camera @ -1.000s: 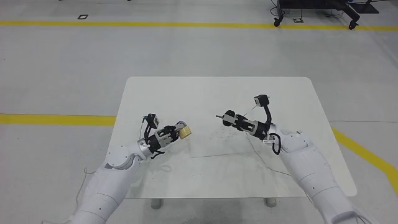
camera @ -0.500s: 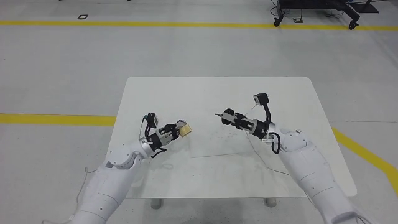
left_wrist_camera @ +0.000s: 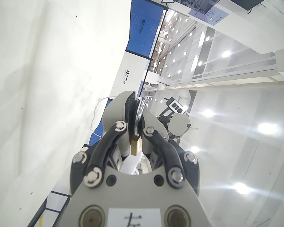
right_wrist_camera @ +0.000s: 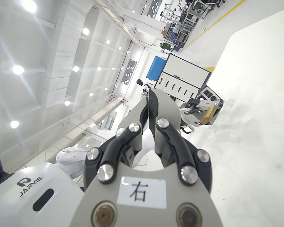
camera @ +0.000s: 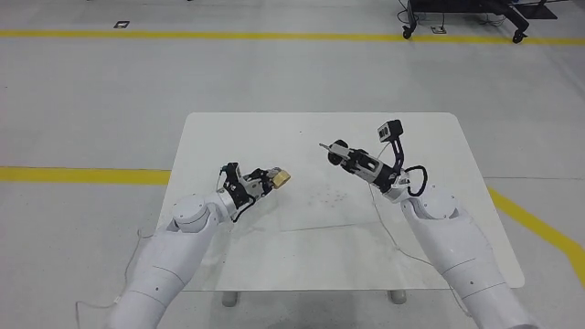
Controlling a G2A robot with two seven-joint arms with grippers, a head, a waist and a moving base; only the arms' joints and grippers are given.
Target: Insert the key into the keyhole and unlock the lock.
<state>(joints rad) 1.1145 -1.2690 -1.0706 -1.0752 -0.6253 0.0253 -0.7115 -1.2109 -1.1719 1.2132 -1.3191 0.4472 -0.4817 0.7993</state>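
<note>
Over the white table (camera: 411, 137), the left gripper (camera: 267, 181) is clamping a brass lock (camera: 281, 178) while the right gripper (camera: 336, 153), fingers pinching the key (camera: 324, 147), is hanging well apart from it; the key should probably be lining up squarely with the keyhole before closing in.

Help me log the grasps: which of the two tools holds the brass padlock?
The left tool, shut on the brass padlock; the right tool grips only a thin key.
</note>
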